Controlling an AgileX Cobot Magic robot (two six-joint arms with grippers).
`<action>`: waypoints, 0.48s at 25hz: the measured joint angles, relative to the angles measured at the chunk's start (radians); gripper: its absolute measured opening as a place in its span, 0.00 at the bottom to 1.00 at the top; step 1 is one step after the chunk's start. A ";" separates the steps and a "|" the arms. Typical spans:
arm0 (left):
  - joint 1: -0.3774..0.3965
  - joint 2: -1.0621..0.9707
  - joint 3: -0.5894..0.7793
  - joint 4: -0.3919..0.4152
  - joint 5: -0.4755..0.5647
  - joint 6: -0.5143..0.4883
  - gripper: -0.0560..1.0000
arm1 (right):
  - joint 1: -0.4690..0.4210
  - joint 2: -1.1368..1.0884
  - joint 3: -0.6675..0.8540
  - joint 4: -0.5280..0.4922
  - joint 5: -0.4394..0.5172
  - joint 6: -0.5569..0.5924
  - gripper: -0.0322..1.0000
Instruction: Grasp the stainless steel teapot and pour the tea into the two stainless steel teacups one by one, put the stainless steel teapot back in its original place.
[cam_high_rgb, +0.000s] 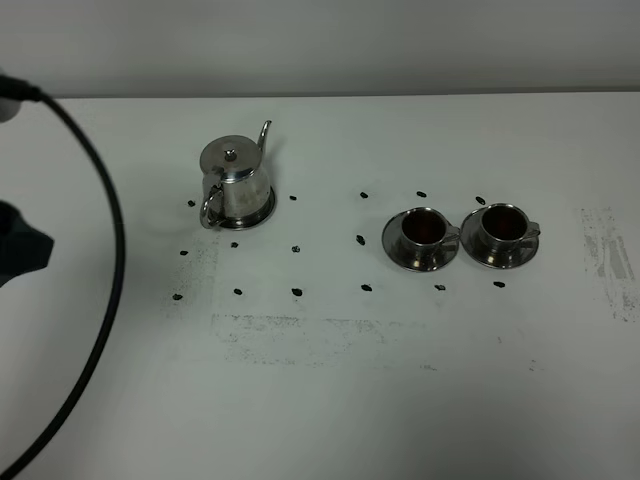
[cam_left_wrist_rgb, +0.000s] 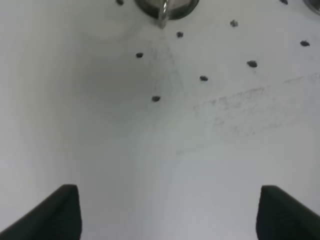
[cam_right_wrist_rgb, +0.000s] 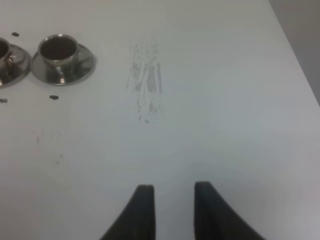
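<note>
The stainless steel teapot (cam_high_rgb: 235, 180) stands upright on its round steel base (cam_high_rgb: 264, 214) at the left, ringed by black marks, spout pointing away, handle toward the front. Two steel teacups (cam_high_rgb: 423, 234) (cam_high_rgb: 503, 228) sit on saucers at the right, both holding dark reddish tea (cam_high_rgb: 424, 226). My left gripper (cam_left_wrist_rgb: 167, 212) is open and empty over bare table, well short of the teapot, whose bottom edge (cam_left_wrist_rgb: 150, 4) shows in the left wrist view. My right gripper (cam_right_wrist_rgb: 174, 207) is empty, its jaws a narrow gap apart, far from the nearer cup (cam_right_wrist_rgb: 58, 50).
Part of the left arm (cam_high_rgb: 18, 250) and its black cable (cam_high_rgb: 110, 260) show at the left edge of the high view. Black marks (cam_high_rgb: 297, 291) dot the white table around pot and cups. The table's right edge (cam_right_wrist_rgb: 295, 55) shows in the right wrist view.
</note>
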 joint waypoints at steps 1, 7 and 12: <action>0.001 -0.041 0.012 0.013 0.007 0.000 0.70 | 0.000 0.000 0.000 0.000 0.000 0.000 0.21; 0.003 -0.258 0.022 0.038 0.143 -0.016 0.70 | 0.000 0.000 0.000 0.000 0.000 0.000 0.21; 0.040 -0.372 0.094 0.035 0.207 -0.229 0.70 | 0.000 0.000 0.000 0.000 0.000 0.000 0.21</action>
